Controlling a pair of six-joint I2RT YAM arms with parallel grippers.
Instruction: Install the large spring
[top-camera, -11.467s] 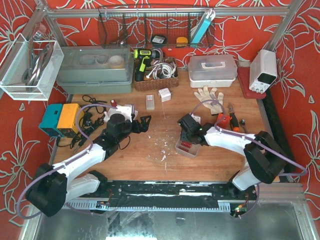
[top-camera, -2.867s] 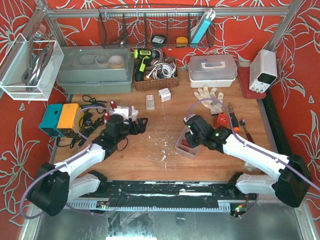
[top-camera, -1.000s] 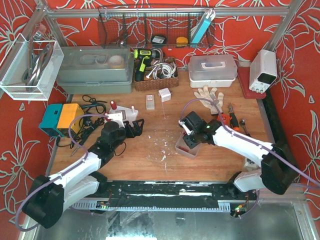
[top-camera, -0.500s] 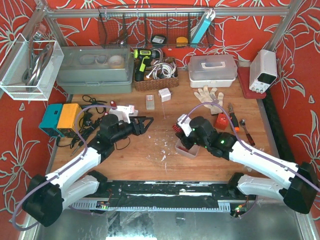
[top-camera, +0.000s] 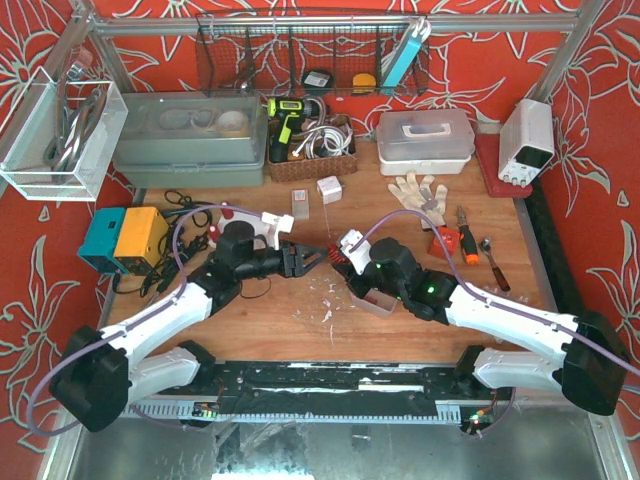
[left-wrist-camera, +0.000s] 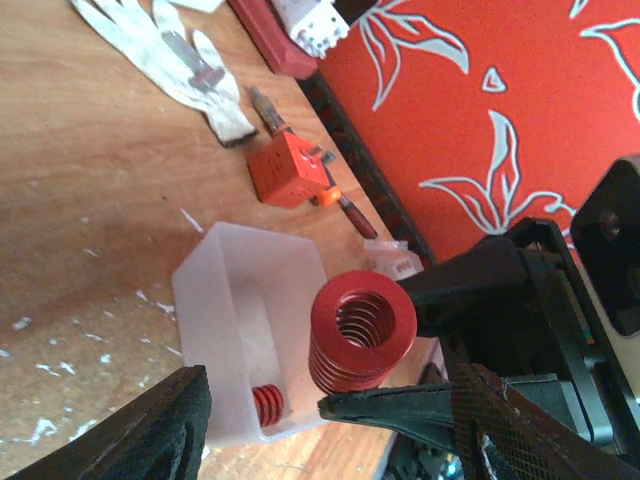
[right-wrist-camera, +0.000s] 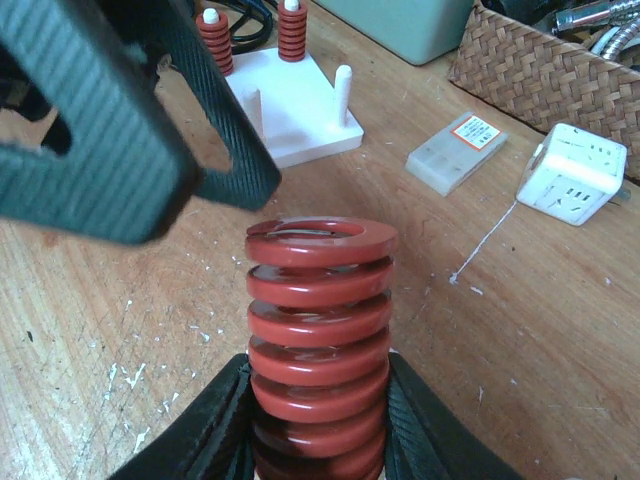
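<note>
Item: large spring, red coil of flat-faced turns, level, its turns at one end clenched in the smooth black jaws of the right gripper, over the middle of the counter. Left gripper: ribbed black jaws released, spread beside the coil's free end. Bin: translucent plastic, rectangular, one small red spring inside. Peg base: white, square, on the counter. Counter: scuffed wood, white flecks. Wall: red, white floral print.
</note>
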